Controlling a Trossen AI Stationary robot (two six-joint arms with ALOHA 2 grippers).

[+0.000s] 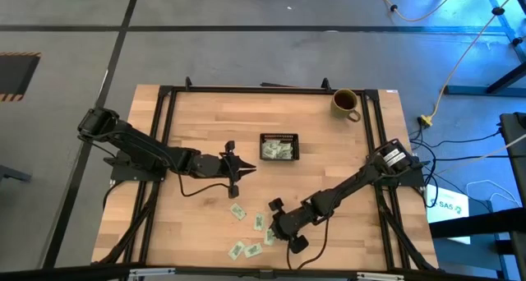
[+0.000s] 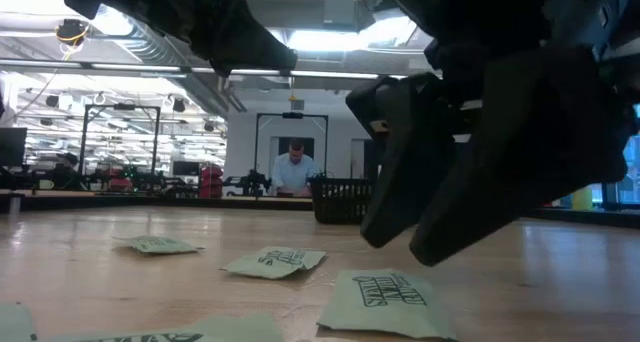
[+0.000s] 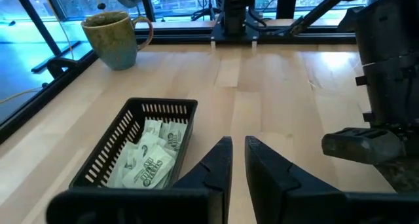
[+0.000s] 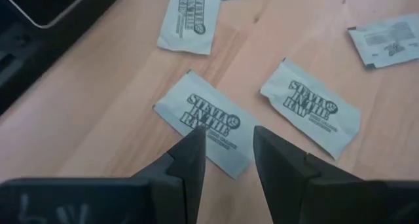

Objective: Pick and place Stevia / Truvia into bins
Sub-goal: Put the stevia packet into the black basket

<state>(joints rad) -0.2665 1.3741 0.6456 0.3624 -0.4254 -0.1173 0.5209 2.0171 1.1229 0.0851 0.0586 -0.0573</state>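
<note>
Several pale green and white Stevia packets lie flat near the table's near edge [image 1: 238,211] [image 1: 253,250], and more fill the black tray [image 1: 279,147] [image 3: 141,160]. My right gripper [image 1: 275,223] [image 4: 228,142] points down, open, just above one packet [image 4: 203,122] [image 2: 385,297] without touching it; another packet [image 4: 313,109] lies beside it. My left gripper [image 1: 249,168] [image 3: 239,145] hovers left of the tray, level, with only a narrow gap between its fingers and nothing in it.
An olive-yellow mug [image 1: 346,103] [image 3: 116,37] stands at the far right corner. Bare wood lies between the tray and the loose packets. Black frame rails run along the table's sides [image 1: 160,149]. A person stands in the room beyond the table [image 2: 295,170].
</note>
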